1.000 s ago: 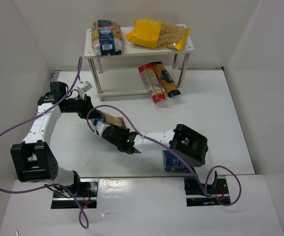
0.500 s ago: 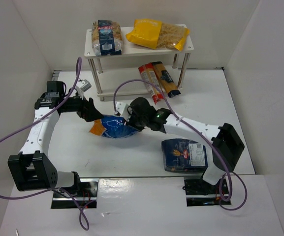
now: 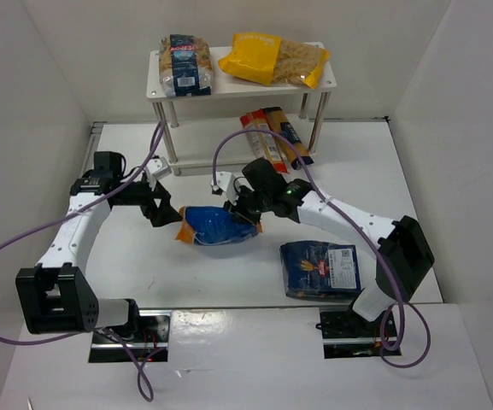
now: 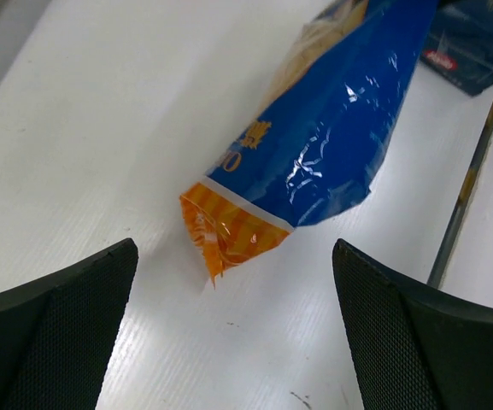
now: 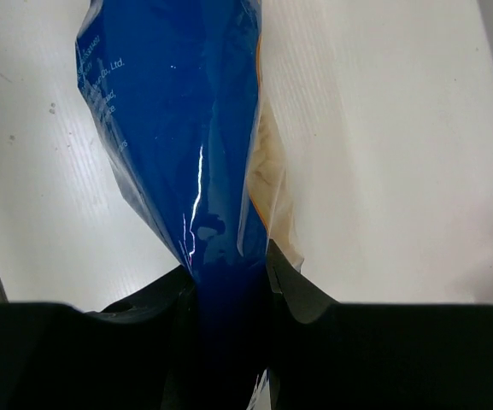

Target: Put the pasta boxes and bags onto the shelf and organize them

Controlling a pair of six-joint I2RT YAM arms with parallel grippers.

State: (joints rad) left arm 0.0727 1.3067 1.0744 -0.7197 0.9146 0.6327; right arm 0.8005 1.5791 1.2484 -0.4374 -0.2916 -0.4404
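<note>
The blue-and-orange bag (image 3: pixel 214 227) hangs just above the table centre, with my right gripper (image 3: pixel 244 212) shut on its right end. In the right wrist view the blue film (image 5: pixel 178 128) is pinched between the black fingers, my right gripper (image 5: pixel 229 278). My left gripper (image 3: pixel 164 208) stands open just left of the bag, apart from it. Its wrist view shows the bag's orange end (image 4: pixel 229 231) ahead of the wide-apart fingers, my left gripper (image 4: pixel 233 333). The shelf (image 3: pixel 229 88) stands at the back with a blue-labelled clear bag (image 3: pixel 186 64) and a yellow bag (image 3: pixel 272 58) on top.
Long red and orange packets (image 3: pixel 272 141) lie slanting on the shelf's lower tier. A flat dark blue pack (image 3: pixel 323 269) lies on the table near my right arm's base, and shows at the top right of the left wrist view (image 4: pixel 477 43). White walls enclose the table.
My left gripper has opened and let go of the bag. The right arm has swung round and carried the bag a little rightward.
</note>
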